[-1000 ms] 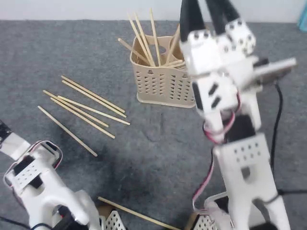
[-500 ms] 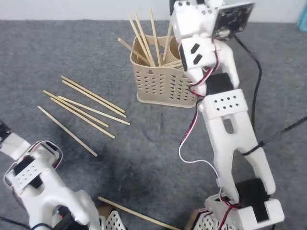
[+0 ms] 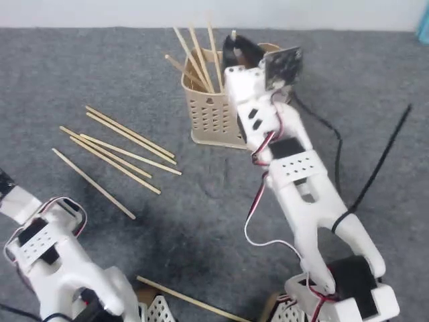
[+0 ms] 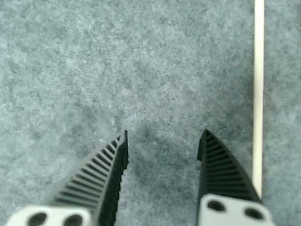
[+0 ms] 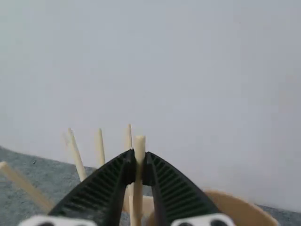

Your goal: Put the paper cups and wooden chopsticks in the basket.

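One held chopstick [image 3: 233,33] is the whole story. In the high view, over the last second the right arm swung from raised and close to the camera down to the basket [image 3: 213,115], and the right pincer [image 3: 236,48] now sits just above its rim beside the standing chopsticks [image 3: 196,54]. Several loose chopsticks [image 3: 120,151] lie unmoved on the tabletop [image 3: 80,67], well apart from the basket, and the left arm stayed low at the near edge. In the left wrist view the left pincer [image 4: 162,146] hangs released over bare tabletop, with a lone chopstick [image 4: 258,94] just beside one finger. In the right wrist view the right pincer [image 5: 137,157] is clenched on the held chopstick [image 5: 139,143], which stands upright. It looks ready to drop in, with plenty left to collect.
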Robot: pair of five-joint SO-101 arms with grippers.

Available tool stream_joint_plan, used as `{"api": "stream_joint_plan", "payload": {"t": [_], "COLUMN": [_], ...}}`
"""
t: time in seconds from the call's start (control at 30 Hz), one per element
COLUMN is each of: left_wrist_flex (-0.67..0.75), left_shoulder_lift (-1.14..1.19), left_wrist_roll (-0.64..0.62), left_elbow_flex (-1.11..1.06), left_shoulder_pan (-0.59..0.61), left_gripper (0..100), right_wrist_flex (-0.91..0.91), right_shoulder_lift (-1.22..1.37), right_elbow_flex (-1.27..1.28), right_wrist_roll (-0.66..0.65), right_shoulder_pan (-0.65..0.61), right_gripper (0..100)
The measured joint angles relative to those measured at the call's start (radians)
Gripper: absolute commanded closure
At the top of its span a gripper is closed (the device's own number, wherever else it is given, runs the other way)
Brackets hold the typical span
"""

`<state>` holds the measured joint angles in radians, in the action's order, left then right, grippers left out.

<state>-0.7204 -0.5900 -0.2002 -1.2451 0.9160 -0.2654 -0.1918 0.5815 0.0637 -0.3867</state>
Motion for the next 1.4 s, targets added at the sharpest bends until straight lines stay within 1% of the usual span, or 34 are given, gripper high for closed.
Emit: {"api": "stream_joint_plan", "payload": {"t": [0.13, 0.2, 0.33, 0.47, 0.57, 0.7, 0.77, 0.87, 1.0, 1.07, 1.13, 1.17, 1.23, 1.33, 1.4], "left_wrist_flex": [0.0, 0.0, 0.0, 0.0, 0.0, 0.0, 0.0, 0.0, 0.0, 0.012, 0.041, 0.055, 0.068, 0.074, 0.087], "left_shoulder_lift": [0.0, 0.0, 0.0, 0.0, 0.0, 0.0, 0.0, 0.0, 0.0, 0.0, 0.0, 0.0, 0.0, 0.0, 0.0], "left_wrist_roll": [0.0, 0.0, 0.0, 0.0, 0.0, 0.0, 0.0, 0.0, 0.0, 0.005, 0.0, -0.023, -0.049, -0.089, -0.117], "left_elbow_flex": [0.0, 0.0, 0.0, 0.0, 0.0, 0.0, 0.0, 0.0, 0.0, 0.0, 0.012, 0.015, 0.015, 0.015, 0.015], "left_shoulder_pan": [0.0, 0.0, 0.0, 0.0, 0.0, 0.0, 0.0, 0.0, 0.0, 0.011, 0.057, 0.075, 0.103, 0.129, 0.141], "left_gripper": [77, 77, 77, 77, 77, 77, 77, 77, 77, 77, 77, 77, 77, 77, 77], "right_wrist_flex": [-0.008, 0.048, 0.236, 0.425, 0.542, 0.717, 0.852, 1.106, 1.459, 1.577, 1.617, 1.62, 1.619, 1.554, 1.488], "right_shoulder_lift": [0.0, -0.005, -0.08, -0.207, -0.321, -0.48, -0.551, -0.623, -0.641, -0.644, -0.647, -0.647, -0.647, -0.647, -0.647], "right_elbow_flex": [0.005, -0.017, -0.12, -0.215, -0.247, -0.253, -0.253, -0.253, -0.252, -0.219, -0.146, -0.097, 0.014, 0.203, 0.313], "right_wrist_roll": [0.0, 0.0, 0.0, 0.0, 0.0, 0.0, 0.0, -0.003, -0.003, -0.003, -0.005, -0.006, -0.041, -0.12, -0.144], "right_shoulder_pan": [-0.018, -0.028, -0.037, -0.052, -0.058, -0.117, -0.158, -0.269, -0.413, -0.488, -0.555, -0.589, -0.675, -0.795, -0.859], "right_gripper": [80.9, 77.3, 77.1, 77.1, 77.1, 77.2, 77.2, 77.2, 77.2, 77.2, 77.2, 77.2, 77.2, 77.2, 77.2]}}
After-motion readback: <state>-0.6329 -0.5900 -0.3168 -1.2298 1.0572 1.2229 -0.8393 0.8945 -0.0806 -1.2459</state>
